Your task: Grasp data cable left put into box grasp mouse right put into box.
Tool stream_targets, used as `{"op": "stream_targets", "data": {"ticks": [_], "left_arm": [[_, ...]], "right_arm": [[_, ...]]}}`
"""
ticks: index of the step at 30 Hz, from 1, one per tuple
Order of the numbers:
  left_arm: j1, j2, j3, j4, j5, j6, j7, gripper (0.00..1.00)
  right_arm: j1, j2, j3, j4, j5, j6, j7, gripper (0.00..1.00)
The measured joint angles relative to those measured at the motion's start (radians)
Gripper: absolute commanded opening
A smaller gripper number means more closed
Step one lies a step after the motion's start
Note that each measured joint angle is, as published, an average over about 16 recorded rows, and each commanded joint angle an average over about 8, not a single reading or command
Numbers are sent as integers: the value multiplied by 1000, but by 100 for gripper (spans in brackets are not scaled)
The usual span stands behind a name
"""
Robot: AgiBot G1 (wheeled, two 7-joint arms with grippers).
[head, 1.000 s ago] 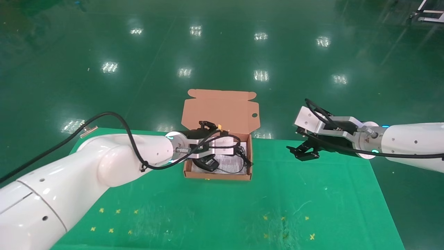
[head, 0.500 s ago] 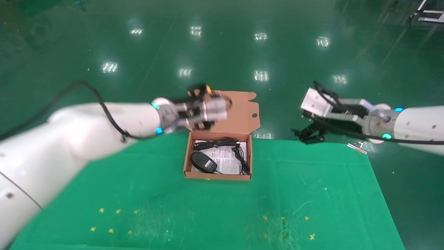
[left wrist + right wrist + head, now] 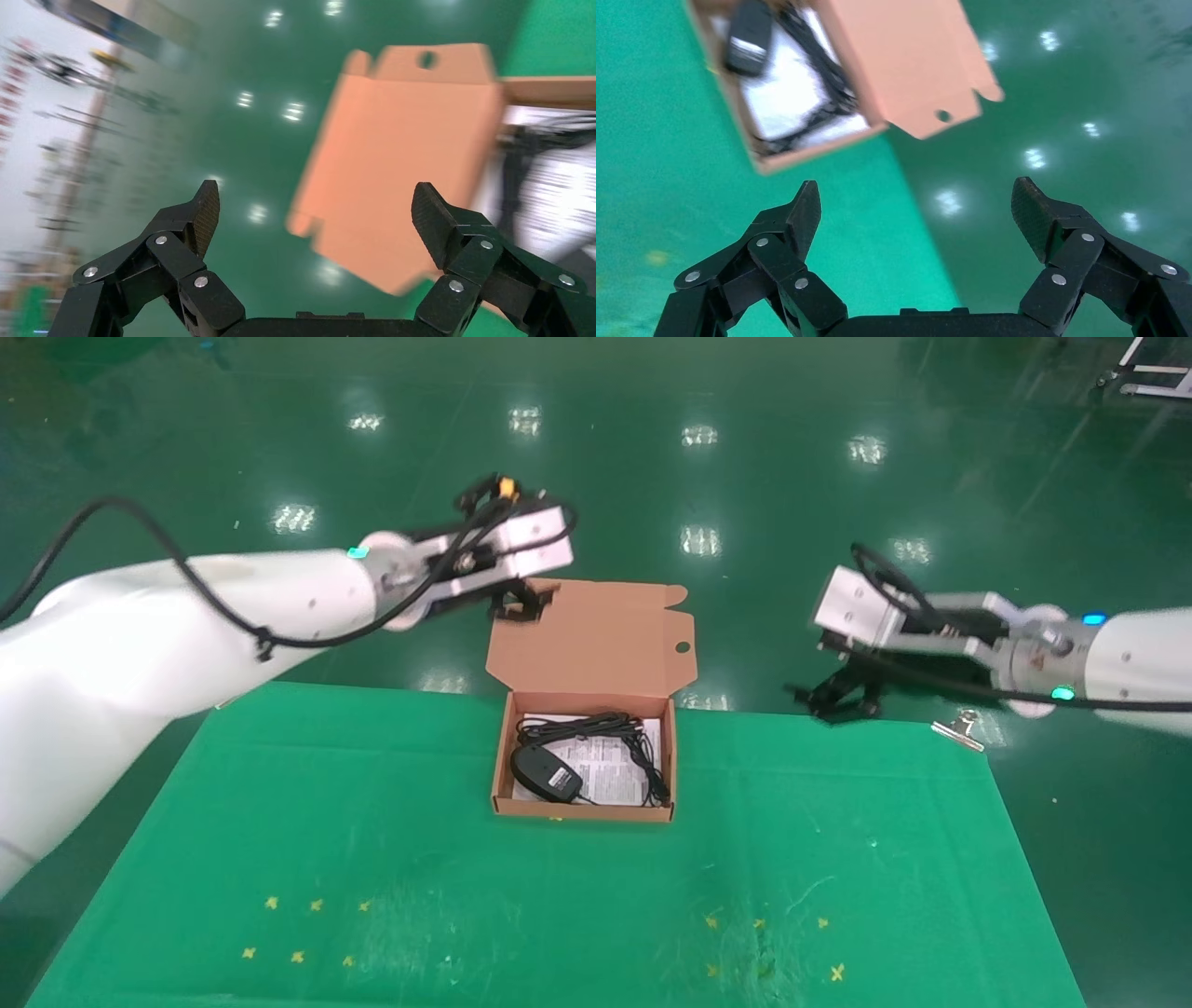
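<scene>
The salmon-orange box (image 3: pixel 501 775) stands open on the green table, its flap lid (image 3: pixel 590 637) folded back behind it. Inside, on a white printed sheet, lie the black mouse (image 3: pixel 546 773) at the near left and the black data cable (image 3: pixel 596 727) along the back and right side. My left gripper (image 3: pixel 515 604) is open and empty, raised above and behind the lid's far left corner. My right gripper (image 3: pixel 835 696) is open and empty, raised past the table's far edge to the right of the box. The right wrist view shows the box (image 3: pixel 733 98), the mouse (image 3: pixel 749 36) and the lid (image 3: pixel 905 63).
A small metal binder clip (image 3: pixel 959 728) lies at the table's far right edge. Yellow cross marks (image 3: pixel 307 929) dot the near part of the green cloth (image 3: pixel 596 905). Shiny green floor lies beyond the table.
My left gripper rose out of the box, empty, and moved up and back behind the lid. My right gripper lifted and drew back a little to the right.
</scene>
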Motion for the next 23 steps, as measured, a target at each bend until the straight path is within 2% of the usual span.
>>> {"op": "stream_targets", "data": {"ticks": [15,23], "left_arm": [[141,-153,-186,-112,-290,251,31,100],[174,-189,-230,-138,-358,309,38,100]], "right_arm": [[-180,33,271,33,200,-221,-75,100],[-221,40,334,41,247,-273,-93,100]]}}
